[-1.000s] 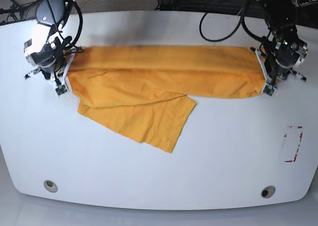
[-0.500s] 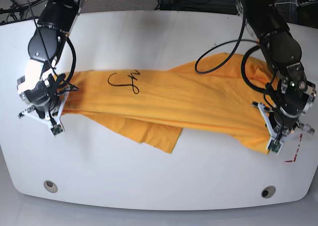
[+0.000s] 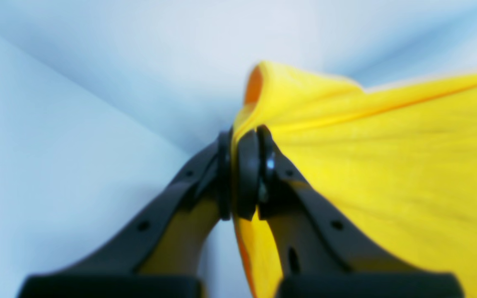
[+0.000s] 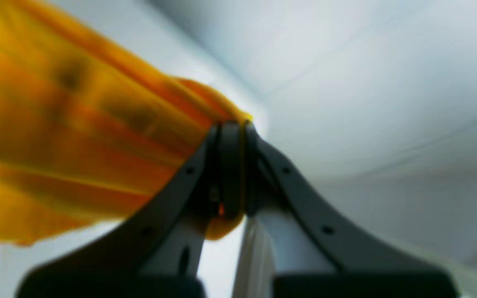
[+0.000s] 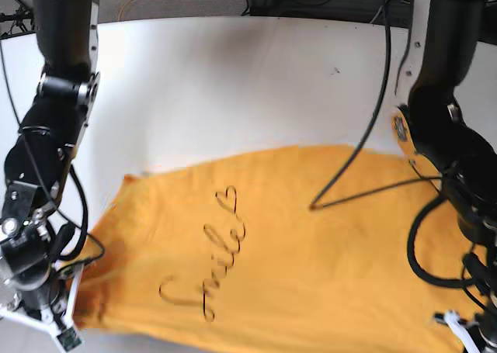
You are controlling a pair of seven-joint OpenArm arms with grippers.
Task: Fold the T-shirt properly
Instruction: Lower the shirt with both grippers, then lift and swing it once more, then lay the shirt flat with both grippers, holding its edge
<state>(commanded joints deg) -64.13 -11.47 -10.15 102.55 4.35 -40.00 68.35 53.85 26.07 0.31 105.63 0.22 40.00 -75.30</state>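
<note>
a: where's the cloth? the large orange-yellow cotton t-shirt (image 5: 279, 244) with black cursive print is held up above the white desk (image 5: 233, 81), print side up, heart toward 12 o'clock, lettering running down toward 7.

b: jaws?

a: both clenched on fabric. left gripper (image 3: 242, 174) pinches a folded edge, cloth fanning off toward 3 o'clock in its wrist view. right gripper (image 4: 230, 165) grips a bunched corner, cloth trailing toward 9 o'clock.

b: so the shirt hangs between them.

a: yes. in the base view the left gripper (image 5: 54, 314) sits at 8 o'clock, the right gripper is nearly out of frame at 4 o'clock. long axis runs 9 to 3, straight from one arm to the other; neither looks nearer. my guess: the next move depends on both held ends travelling together across that axis.
</note>
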